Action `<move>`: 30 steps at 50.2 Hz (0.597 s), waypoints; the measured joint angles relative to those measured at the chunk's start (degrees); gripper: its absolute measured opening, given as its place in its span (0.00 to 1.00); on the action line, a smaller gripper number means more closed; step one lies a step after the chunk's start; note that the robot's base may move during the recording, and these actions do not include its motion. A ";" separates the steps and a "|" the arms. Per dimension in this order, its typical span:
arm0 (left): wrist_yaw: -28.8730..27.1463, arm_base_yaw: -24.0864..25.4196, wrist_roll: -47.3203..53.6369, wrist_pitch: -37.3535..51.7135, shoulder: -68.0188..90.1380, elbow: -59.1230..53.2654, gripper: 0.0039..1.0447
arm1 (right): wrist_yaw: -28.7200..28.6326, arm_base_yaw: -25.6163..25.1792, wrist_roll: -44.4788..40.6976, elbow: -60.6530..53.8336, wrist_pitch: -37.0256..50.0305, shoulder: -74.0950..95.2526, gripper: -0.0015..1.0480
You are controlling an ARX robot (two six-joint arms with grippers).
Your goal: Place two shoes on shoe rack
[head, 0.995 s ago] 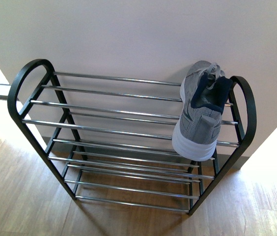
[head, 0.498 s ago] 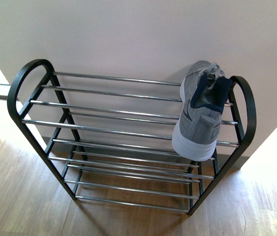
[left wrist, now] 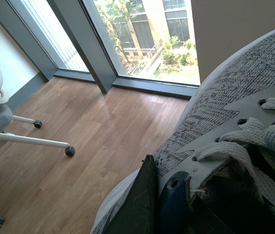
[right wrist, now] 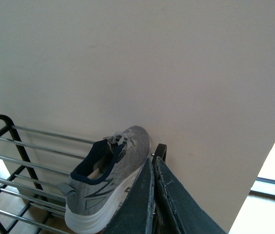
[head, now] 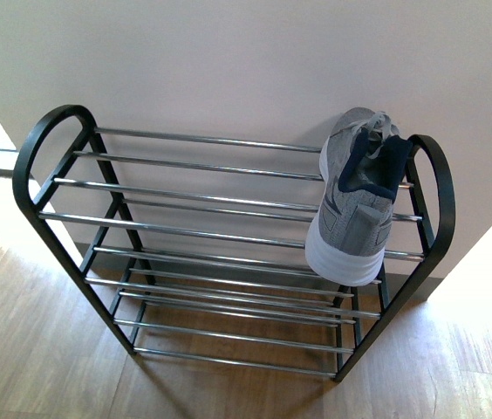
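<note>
Shoe rack (head: 228, 236) stands on wood floor (head: 37, 367), back against white wall (head: 228, 61); black loop ends at 9 and 3 o'clock, chrome bars running between them in tiers. Shoe no. 1 (head: 355, 209), grey knit w/ navy collar and white sole, sits on top tier at the 3 o'clock end, just beside that loop. Toe points to 12 o'clock toward the wall; heel overhangs the front bar at 6 o'clock. Rest of top tier and lower tiers carry nothing. Neither arm shows in front view. Right gripper (right wrist: 153, 165): both dark fingers pressed together, nothing between them; it sits above and beside the rack's 3 o'clock loop, w/ shoe no. 1 close by. Left gripper (left wrist: 145, 195): one dark finger visible, tight against the collar of shoe no. 2 (left wrist: 235, 112), same grey knit and laces; shoe is clamped and held clear of the floor. Below it: an office chair (left wrist: 1, 122) base and a floor-level window (left wrist: 147, 34).
</note>
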 joint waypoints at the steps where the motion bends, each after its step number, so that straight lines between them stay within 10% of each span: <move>1: 0.00 0.00 0.00 0.00 0.00 0.00 0.01 | 0.00 0.02 0.00 0.00 -0.50 -0.48 0.02; 30: 0.02 0.00 0.00 0.00 0.00 0.00 0.01 | 0.20 0.15 0.00 0.00 -13.86 -13.40 0.02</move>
